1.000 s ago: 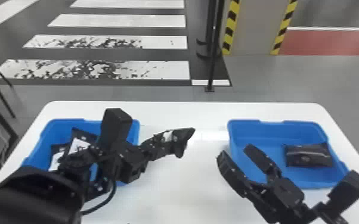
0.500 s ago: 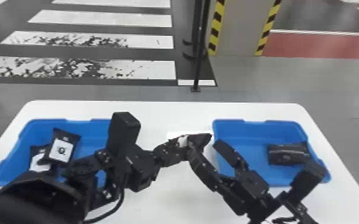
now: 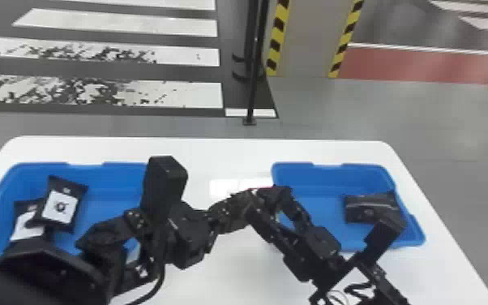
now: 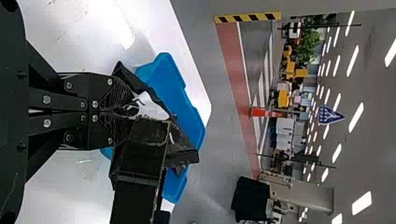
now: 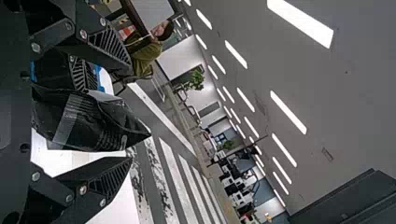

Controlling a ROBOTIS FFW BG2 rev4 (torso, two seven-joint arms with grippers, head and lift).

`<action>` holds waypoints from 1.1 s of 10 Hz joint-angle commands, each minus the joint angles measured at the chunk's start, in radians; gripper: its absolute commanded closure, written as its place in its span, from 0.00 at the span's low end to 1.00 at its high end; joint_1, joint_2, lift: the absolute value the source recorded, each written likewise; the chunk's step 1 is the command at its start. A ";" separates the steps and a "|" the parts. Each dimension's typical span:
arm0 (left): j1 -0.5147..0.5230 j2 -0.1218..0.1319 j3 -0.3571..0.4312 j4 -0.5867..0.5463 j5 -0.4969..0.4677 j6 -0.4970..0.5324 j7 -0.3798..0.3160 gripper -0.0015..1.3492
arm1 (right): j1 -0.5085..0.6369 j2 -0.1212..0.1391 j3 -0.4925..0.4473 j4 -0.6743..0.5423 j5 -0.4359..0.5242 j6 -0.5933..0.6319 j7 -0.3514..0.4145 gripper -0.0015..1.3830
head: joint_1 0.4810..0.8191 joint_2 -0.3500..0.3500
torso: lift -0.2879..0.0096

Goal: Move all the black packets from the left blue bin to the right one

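Black packets [image 3: 58, 206] lay in the left blue bin [image 3: 109, 178], one in the right blue bin [image 3: 320, 184]. Left gripper [image 3: 252, 199], angled inward between bins, was closed on another packet [image 5: 88, 122]; right gripper [image 3: 272, 202], slanted inward, spread its fingers around that packet. White labels [image 3: 26, 228] marked two left-bin packets.

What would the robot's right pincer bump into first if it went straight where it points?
Most likely the black packet. It is between the open fingers of the right pincer, but I can't tell how much space is left before they touch.
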 commanded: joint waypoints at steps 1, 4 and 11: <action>0.000 0.000 0.002 0.000 0.000 -0.003 0.000 0.89 | -0.002 0.002 -0.004 0.003 -0.001 0.000 -0.006 0.91 | 0.63 0.31 | 0.50; 0.003 0.000 0.004 0.000 0.016 -0.003 0.005 0.88 | -0.002 0.004 -0.002 0.005 -0.007 -0.005 -0.004 0.93 | 0.63 0.30 | 0.50; 0.170 -0.014 0.179 -0.115 0.072 0.044 0.000 0.13 | -0.164 -0.016 -0.112 0.182 0.031 -0.027 -0.038 0.93 | 0.63 0.29 | 0.50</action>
